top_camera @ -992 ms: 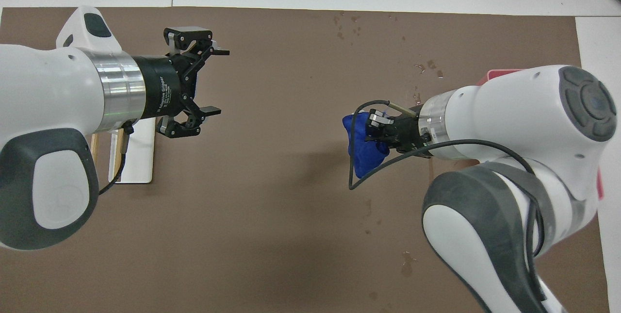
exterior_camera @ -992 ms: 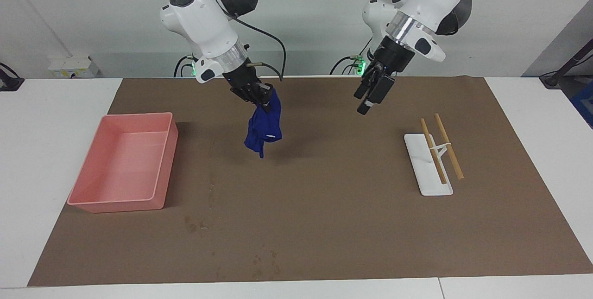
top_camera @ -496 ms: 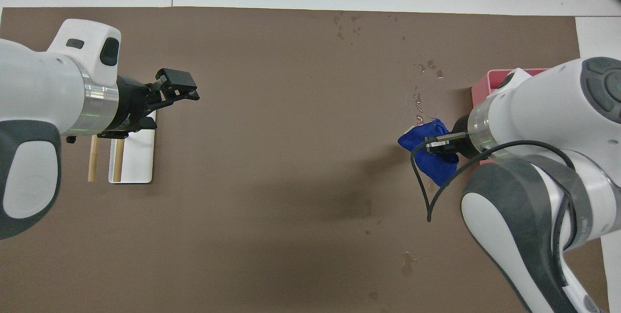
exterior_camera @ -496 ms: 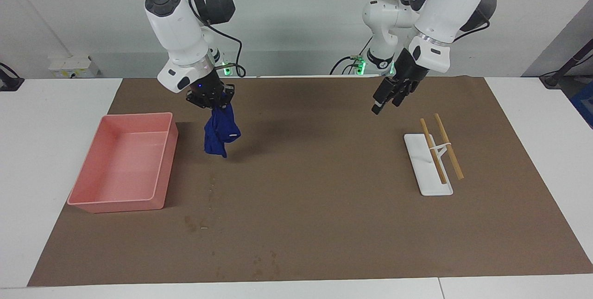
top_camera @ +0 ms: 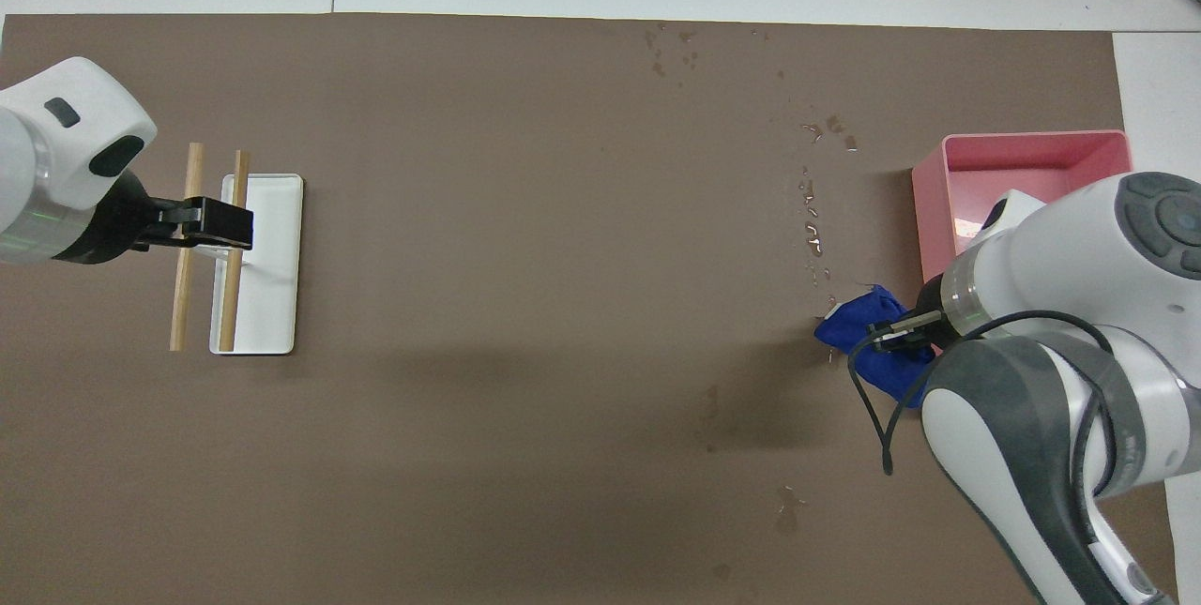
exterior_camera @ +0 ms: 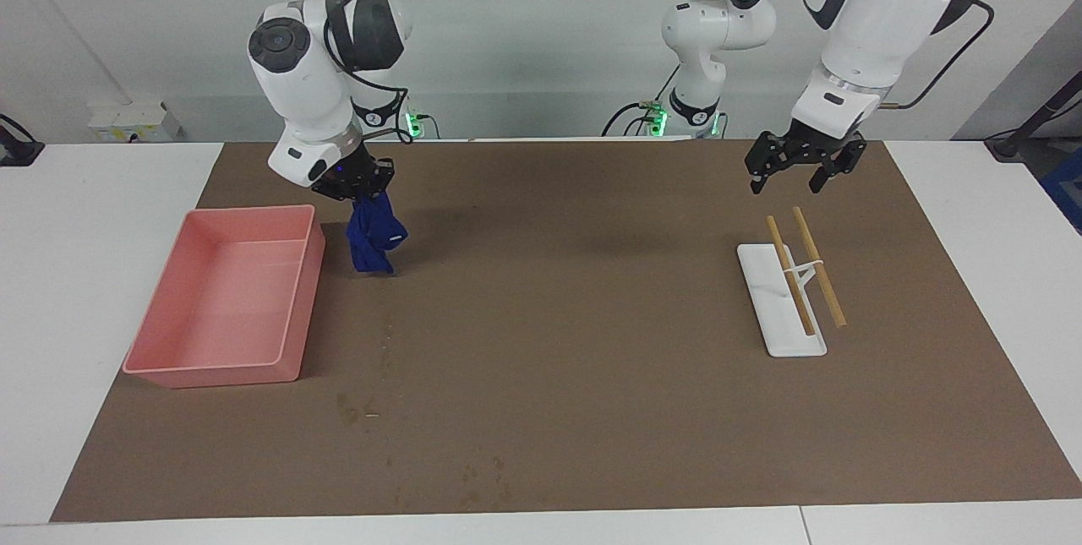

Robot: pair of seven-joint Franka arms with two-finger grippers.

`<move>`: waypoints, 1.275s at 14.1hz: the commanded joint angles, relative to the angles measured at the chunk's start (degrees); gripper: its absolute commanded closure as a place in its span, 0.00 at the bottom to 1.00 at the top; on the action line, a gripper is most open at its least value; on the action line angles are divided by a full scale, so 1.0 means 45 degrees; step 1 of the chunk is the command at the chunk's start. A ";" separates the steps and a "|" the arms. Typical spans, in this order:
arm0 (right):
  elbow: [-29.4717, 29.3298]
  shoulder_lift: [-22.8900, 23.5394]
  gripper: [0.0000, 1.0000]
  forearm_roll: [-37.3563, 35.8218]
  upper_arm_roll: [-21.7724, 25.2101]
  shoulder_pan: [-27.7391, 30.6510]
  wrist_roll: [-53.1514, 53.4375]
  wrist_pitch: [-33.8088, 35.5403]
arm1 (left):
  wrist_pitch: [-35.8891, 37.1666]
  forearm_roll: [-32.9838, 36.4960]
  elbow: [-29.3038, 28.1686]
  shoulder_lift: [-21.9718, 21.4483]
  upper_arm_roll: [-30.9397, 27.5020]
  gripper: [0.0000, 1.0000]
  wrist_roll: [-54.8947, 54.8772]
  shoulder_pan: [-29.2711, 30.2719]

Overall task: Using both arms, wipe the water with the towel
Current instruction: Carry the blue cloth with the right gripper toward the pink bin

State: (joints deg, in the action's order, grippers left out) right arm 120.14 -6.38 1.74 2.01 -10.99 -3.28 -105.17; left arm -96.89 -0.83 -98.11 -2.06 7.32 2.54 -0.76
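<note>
Facing view: right end effector (exterior_camera: pixel 365 188), grasping towel (exterior_camera: pixel 372 237), moved beside tray (exterior_camera: pixel 221 367); left end effector (exterior_camera: pixel 804 166) released.

Bare mat (exterior_camera: pixel 575 317) lies between pink tray (exterior_camera: pixel 221 300) and chopstick rest (exterior_camera: pixel 779 308).

Blue towel aloft, water on the mat

The bunched royal-blue cloth towel (exterior_camera: pixel 372 237) hung from the right gripper (exterior_camera: pixel 359 190); faint dark water blotches (top_camera: pixel 813 211) lay at its 12 o'clock in the overhead view.

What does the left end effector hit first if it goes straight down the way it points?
Probably the two wooden sticks resting on the white tray, near their robot-side ends. The left end effector points down, open; depth is uncertain, so it might meet the brown mat instead.
</note>
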 commanded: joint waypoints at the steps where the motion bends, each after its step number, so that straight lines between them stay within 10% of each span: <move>1: 0.0937 -0.0379 1.00 -0.0269 -0.0193 0.0315 -0.0326 -0.0553 | 0.1296 0.0441 0.1606 0.1044 0.0054 0.00 -0.0701 0.0090; 18: 0.1567 0.3662 1.00 -0.0289 -0.0193 0.0353 -0.1243 -0.8228 | 0.2079 0.0263 0.1687 0.0361 0.0424 0.00 -0.1093 0.1067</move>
State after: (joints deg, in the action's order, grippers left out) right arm 129.67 7.13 1.58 1.66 -10.51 -7.23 -139.43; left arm -88.06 -0.78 -89.87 0.23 8.55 -2.32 4.14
